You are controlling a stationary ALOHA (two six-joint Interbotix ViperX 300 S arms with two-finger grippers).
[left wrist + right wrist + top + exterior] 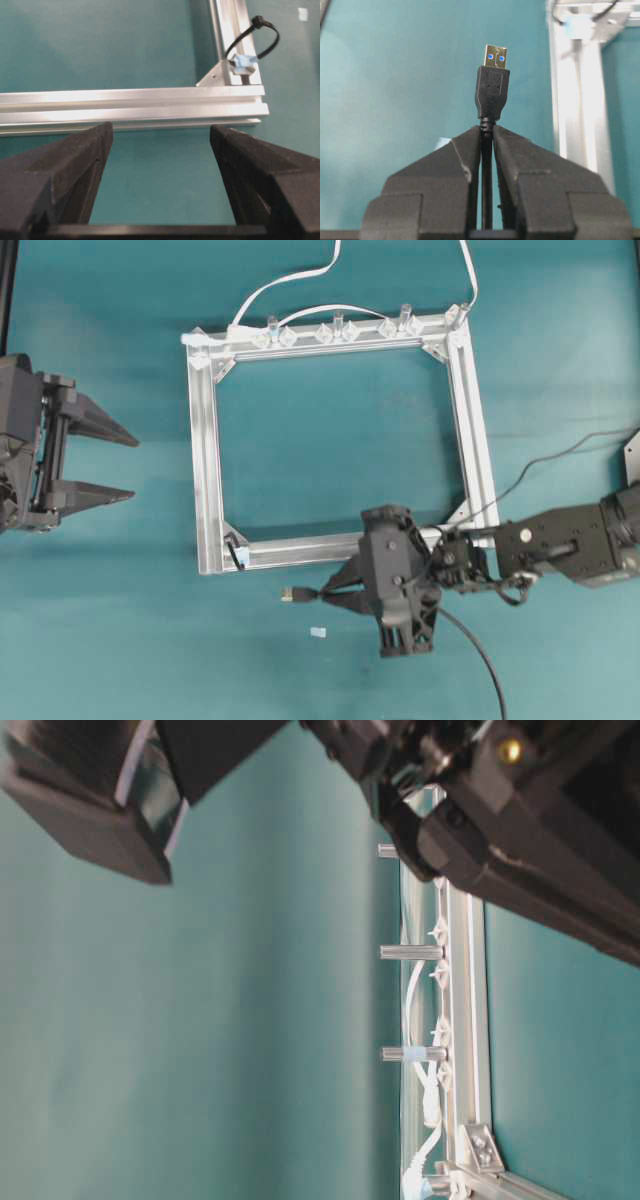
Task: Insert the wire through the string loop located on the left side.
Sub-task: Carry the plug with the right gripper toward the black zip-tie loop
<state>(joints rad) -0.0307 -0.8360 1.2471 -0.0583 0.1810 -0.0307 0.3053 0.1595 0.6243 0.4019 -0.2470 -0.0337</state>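
Note:
The wire's black plug with its silver tip (492,85) sticks out past my right gripper (486,130), which is shut on the cable just behind the plug. From overhead, the plug (293,594) points left, just below the silver frame's (205,480) bottom rail. The string loop (235,554) hangs at the frame's bottom-left corner, a short way up and left of the plug. My left gripper (132,469) stands open and holds nothing, left of the frame. In its wrist view the left gripper (161,132) faces a frame rail, and the string loop (258,21) is at the upper right.
A white cable (300,280) runs loosely past metal pegs along the frame's top rail. A small white scrap (318,631) lies below the plug. A black cable (475,645) trails from under the right gripper to the bottom edge.

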